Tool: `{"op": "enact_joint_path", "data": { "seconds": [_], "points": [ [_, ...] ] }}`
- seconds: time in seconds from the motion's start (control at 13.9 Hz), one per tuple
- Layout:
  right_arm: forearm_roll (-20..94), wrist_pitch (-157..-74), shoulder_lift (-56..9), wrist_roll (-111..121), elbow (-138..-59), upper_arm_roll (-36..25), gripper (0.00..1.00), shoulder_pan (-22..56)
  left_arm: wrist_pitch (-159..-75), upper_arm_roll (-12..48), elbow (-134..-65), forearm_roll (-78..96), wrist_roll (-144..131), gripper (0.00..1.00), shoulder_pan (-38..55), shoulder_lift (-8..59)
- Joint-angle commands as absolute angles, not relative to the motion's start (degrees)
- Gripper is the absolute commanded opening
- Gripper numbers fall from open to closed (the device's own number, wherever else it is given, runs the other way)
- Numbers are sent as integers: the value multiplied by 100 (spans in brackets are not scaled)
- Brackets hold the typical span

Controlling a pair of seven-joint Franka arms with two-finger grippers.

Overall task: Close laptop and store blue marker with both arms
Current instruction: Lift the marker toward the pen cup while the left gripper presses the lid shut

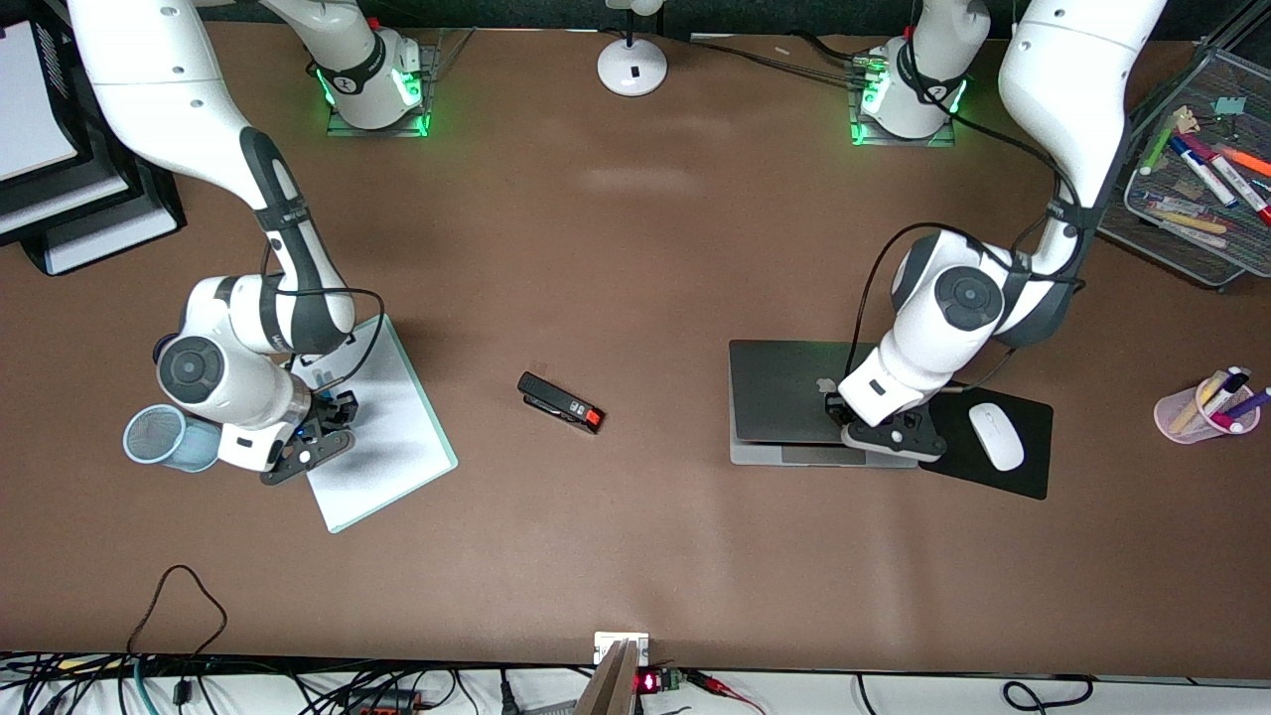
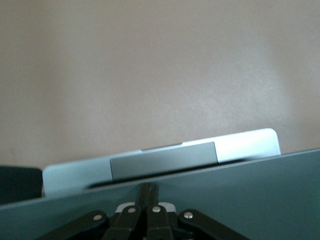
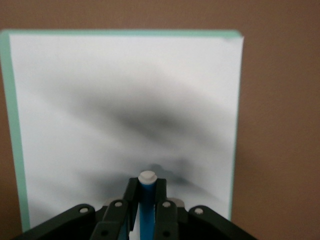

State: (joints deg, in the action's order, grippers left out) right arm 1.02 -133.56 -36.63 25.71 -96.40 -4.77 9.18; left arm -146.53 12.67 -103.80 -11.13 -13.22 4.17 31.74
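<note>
Right gripper (image 3: 145,200) jaws pinch the blue marker (image 3: 146,210), white end out, over the white pad (image 1: 392,437). Left gripper (image 2: 149,192) jaws pressed together, resting on the lid of the partly closed laptop (image 1: 784,397) beside the black mouse pad (image 1: 1033,467).

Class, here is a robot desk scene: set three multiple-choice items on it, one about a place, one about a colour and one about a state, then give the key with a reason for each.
1. Where is the right gripper?
A. over the white board
B. over the stapler
C. over the mouse

2. What colour is the marker in the right gripper?
A. pink
B. blue
C. yellow

3. How does the laptop stand?
A. wide open
B. partly shut
C. upside down

Key:
1 A, its fingers hang over the board's edge.
2 B, a blue barrel with a white end sits between the fingers.
3 B, the left gripper presses on the lid, with a wide gap left above the base.
</note>
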Motion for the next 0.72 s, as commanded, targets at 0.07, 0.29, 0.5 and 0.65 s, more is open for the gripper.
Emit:
{"op": "enact_joint_path", "data": {
  "seconds": [0.07,0.29,0.5,0.65],
  "points": [
    [114,-13324,-3200,2916,-9712,-492,0,923,-14669,1292,-9617,-1450,-1344,0,378,3945],
    [193,-13333,-2919,3837,-9642,-492,0,835,-14782,1292,-9554,-1450,-1354,0,413,4191],
    [822,-13333,-2716,5058,-9633,-483,0,800,-15187,1283,-9562,-1485,-1362,0,369,4482],
    [1674,-13316,-2672,6120,-9624,-510,0,756,-15231,1283,-9562,-1485,-1354,0,360,4526]
  ]
}}
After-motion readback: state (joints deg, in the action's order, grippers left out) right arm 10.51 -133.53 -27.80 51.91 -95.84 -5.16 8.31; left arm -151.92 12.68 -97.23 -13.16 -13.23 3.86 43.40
